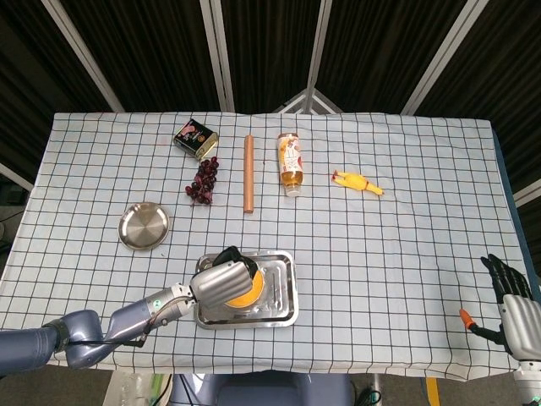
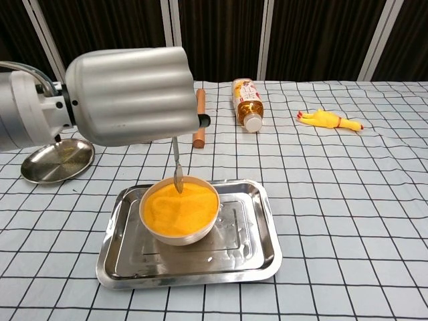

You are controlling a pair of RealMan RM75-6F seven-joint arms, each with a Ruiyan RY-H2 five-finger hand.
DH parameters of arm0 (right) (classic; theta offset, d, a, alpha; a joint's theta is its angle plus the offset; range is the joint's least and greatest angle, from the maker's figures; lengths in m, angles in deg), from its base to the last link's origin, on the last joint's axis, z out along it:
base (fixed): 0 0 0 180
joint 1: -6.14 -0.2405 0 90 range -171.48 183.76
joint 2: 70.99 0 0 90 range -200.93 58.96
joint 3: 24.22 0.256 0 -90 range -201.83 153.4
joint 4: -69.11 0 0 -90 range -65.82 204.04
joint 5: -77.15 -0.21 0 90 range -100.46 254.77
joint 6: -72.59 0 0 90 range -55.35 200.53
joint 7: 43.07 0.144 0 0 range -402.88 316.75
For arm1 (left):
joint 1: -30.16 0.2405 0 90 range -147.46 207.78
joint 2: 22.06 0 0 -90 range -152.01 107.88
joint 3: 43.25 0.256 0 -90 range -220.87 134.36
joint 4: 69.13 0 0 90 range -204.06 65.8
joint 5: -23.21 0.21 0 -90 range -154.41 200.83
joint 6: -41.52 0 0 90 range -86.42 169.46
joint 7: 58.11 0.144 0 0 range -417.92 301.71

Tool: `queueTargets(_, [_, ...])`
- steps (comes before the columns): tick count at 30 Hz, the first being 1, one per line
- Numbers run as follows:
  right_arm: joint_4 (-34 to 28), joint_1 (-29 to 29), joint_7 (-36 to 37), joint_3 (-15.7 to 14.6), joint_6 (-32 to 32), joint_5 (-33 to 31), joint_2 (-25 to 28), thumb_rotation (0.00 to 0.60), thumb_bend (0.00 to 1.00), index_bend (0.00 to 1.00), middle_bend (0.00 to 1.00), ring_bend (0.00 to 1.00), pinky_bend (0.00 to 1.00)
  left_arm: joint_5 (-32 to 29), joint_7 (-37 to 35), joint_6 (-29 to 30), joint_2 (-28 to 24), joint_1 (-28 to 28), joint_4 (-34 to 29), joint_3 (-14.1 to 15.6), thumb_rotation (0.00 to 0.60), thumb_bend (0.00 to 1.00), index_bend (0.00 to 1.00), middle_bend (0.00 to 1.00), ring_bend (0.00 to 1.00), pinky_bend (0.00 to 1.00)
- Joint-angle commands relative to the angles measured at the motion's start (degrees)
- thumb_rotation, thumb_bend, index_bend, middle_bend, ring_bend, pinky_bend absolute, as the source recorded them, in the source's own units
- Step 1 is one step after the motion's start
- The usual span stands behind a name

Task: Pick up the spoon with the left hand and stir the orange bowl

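Note:
My left hand (image 2: 130, 95) (image 1: 221, 277) hovers over the orange bowl (image 2: 179, 210) and grips the spoon (image 2: 177, 167), which hangs straight down. The spoon's tip sits at the far rim of the bowl's orange filling. The bowl (image 1: 245, 292) stands in a steel tray (image 2: 241, 251) (image 1: 283, 298) near the table's front edge; the hand covers most of it in the head view. My right hand (image 1: 511, 304) rests at the far right edge of the head view, above the table's front right corner, fingers apart and holding nothing.
A round steel plate (image 1: 143, 226) (image 2: 57, 159) lies left of the tray. Further back are grapes (image 1: 204, 180), a tin (image 1: 195, 139), a wooden rolling pin (image 1: 248, 173) (image 2: 199, 117), a lying bottle (image 1: 290, 162) (image 2: 247, 105) and a yellow rubber chicken (image 1: 356, 182) (image 2: 329, 119).

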Motion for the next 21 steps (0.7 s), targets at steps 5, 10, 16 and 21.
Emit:
queueTargets(5, [-0.1, 0.0, -0.1, 0.0, 0.0, 0.0, 0.0, 0.6, 0.34, 0.0, 0.0, 0.0, 0.0, -0.1, -0.6, 0.9, 0.1, 1.6, 0.9, 1.1, 0.6, 0.57, 0.81, 1.0, 1.0, 1.0])
queueTargets(10, [-0.2, 0.0, -0.2, 0.0, 0.0, -0.2, 0.0, 0.6, 0.34, 0.0, 0.0, 0.0, 0.0, 0.1, -1.8, 3.3, 1.0, 2.0, 1.6, -0.4, 0.6, 0.57, 0.81, 1.0, 1.0, 1.0])
queueTargets(16, [-0.1, 0.0, 0.0, 0.0, -0.1, -0.2, 0.1, 0.6, 0.34, 0.0, 0.0, 0.0, 0.0, -0.1, 0.2, 2.1, -0.1, 2.4, 3.1, 0.2, 0.6, 0.57, 0.81, 1.0, 1.0, 1.0])
queueTargets(21, [-0.1, 0.0, 0.0, 0.0, -0.1, -0.2, 0.0, 0.6, 0.34, 0.0, 0.0, 0.0, 0.0, -1.4, -1.8, 4.5, -0.1, 3.7, 3.5, -0.8, 0.6, 0.57, 0.81, 1.0, 1.0, 1.0])
